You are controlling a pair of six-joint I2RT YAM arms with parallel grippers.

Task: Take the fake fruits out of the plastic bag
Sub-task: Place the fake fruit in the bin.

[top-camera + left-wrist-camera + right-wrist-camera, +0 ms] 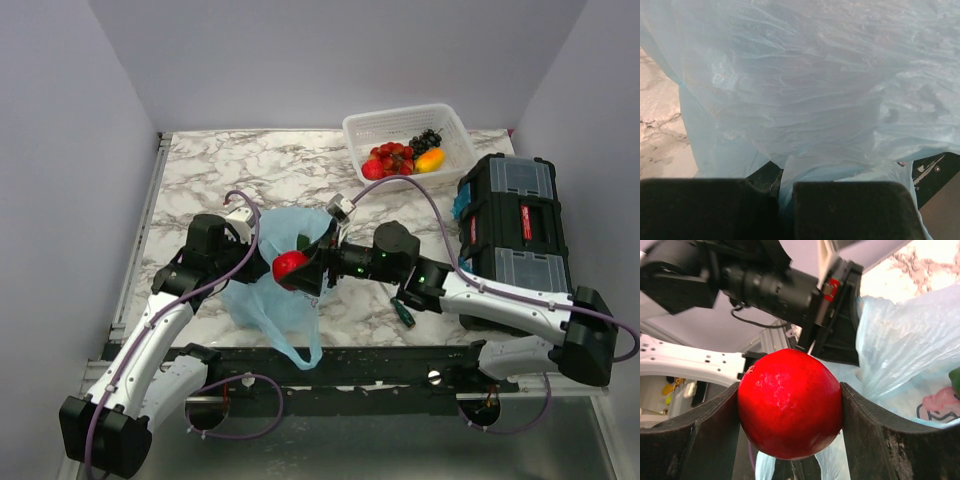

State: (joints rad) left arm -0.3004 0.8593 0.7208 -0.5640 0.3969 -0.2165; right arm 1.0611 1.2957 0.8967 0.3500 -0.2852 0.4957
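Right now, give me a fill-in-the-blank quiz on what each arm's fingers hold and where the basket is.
1. The fruit between the right fingers is ____.
2. The left fingers pinch the plastic bag, which is light ____.
3. At the far ____ corner of the table sits the white basket.
Missing words: red; blue; right.

Marble-patterned table (220,170), white with grey veining; white lattice basket (400,122) stood at its far right; dark grape bunch (427,139) lay inside; black toolbox (512,225) sat along right edge, near basket; small green-handled tool (403,313) lay towards near edge.
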